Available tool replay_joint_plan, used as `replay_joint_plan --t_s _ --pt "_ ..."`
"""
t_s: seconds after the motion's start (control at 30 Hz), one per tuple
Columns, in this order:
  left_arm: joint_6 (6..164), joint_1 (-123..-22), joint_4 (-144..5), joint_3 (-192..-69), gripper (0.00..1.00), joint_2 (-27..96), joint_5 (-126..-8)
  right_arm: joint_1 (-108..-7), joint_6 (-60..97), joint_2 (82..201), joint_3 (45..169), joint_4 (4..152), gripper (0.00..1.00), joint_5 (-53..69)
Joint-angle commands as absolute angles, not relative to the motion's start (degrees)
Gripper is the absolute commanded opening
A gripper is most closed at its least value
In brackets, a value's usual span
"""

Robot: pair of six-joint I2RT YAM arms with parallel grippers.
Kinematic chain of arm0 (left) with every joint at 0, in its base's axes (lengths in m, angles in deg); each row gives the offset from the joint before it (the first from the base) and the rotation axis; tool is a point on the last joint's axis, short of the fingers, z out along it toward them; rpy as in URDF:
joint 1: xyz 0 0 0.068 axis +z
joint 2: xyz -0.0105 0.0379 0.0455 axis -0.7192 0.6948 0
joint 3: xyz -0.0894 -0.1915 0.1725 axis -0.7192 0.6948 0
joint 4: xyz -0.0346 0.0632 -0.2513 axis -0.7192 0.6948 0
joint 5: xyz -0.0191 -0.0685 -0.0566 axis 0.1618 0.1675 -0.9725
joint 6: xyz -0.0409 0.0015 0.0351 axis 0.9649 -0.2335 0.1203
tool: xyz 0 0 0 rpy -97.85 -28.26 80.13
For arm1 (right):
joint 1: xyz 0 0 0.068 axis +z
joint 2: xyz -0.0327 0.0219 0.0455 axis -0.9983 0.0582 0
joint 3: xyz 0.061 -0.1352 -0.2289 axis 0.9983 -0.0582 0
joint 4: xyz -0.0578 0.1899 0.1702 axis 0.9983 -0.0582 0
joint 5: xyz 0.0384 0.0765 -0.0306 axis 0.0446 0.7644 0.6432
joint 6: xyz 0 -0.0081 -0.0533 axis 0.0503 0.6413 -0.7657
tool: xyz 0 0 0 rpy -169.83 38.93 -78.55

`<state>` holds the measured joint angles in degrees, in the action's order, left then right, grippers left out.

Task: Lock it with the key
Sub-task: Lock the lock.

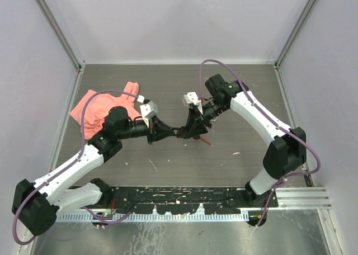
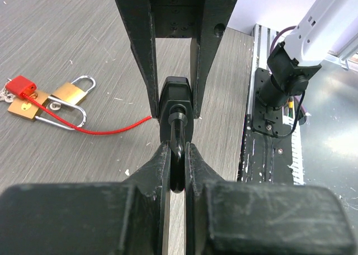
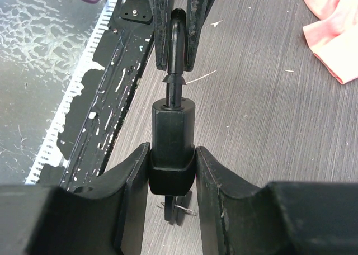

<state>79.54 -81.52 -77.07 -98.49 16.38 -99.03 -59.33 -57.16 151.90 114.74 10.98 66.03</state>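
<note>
Left arm (image 1: 72,168), right arm (image 1: 263,118) converge tip-to-tip — left fingers (image 2: 159,171) pinched tight, right fingers (image 3: 131,176) clamped wider.

Black padlock (image 3: 172,137), brass padlocks (image 2: 66,93), red cord (image 2: 112,129), pink cloth (image 1: 98,105), grey wood-grain table (image 1: 168,81).

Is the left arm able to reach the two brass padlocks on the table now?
Probably not yet: the left gripper is shut on the black padlock's curved shackle, though the brass padlocks lie uncovered nearby.

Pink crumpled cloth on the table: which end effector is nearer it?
Left. The left end effector lies just right of the pink crumpled cloth; the right end effector is farther right still.
</note>
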Motion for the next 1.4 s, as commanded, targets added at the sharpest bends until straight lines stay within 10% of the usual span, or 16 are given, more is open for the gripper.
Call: replay_joint_plan --t_s 0.0,1.37 --pt "75.1 -80.3 -73.3 -102.8 0.0 15.9 -98.3 -58.8 -57.9 149.4 115.7 9.0 0.01 70.2" --pt "73.2 -87.8 -111.0 -83.7 0.0 44.7 -95.0 -48.1 -54.7 146.2 82.1 54.7 0.04 52.3"
